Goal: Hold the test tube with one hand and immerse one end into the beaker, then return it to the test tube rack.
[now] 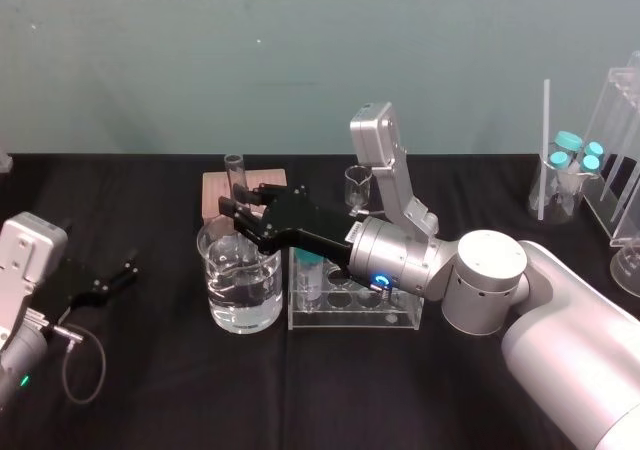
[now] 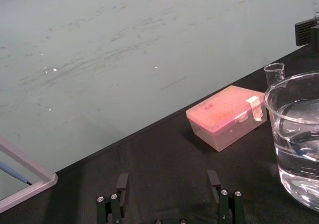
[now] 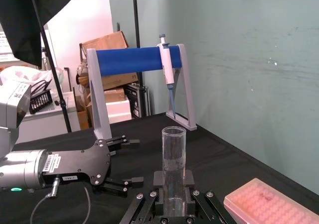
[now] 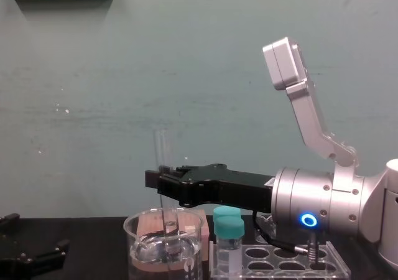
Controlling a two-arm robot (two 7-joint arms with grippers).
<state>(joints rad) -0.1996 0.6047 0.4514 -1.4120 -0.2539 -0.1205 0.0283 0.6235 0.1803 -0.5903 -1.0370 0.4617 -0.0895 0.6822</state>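
Observation:
My right gripper [image 1: 240,210] is shut on the test tube [image 1: 233,165], a long clear tube held upright over the large beaker [image 1: 222,305] of water. In the chest view the test tube [image 4: 160,146] runs down through the black fingers [image 4: 163,179] into the beaker [image 4: 134,230]; I cannot tell whether its lower end touches the water. The right wrist view shows the test tube [image 3: 173,157] clamped between both pads. The clear test tube rack [image 1: 400,320] stands just right of the beaker, under the right wrist. My left gripper [image 1: 125,270] rests open at the table's left.
A pink tip box [image 2: 227,117] sits behind the large beaker, and a tiny beaker [image 1: 357,185] behind the test tube rack. A teal-capped vial [image 4: 229,233] stands in the rack. More teal-capped vials [image 1: 578,152] and a clear stand [image 1: 620,170] are at the far right. A blue pipette stand [image 3: 134,62] is far left.

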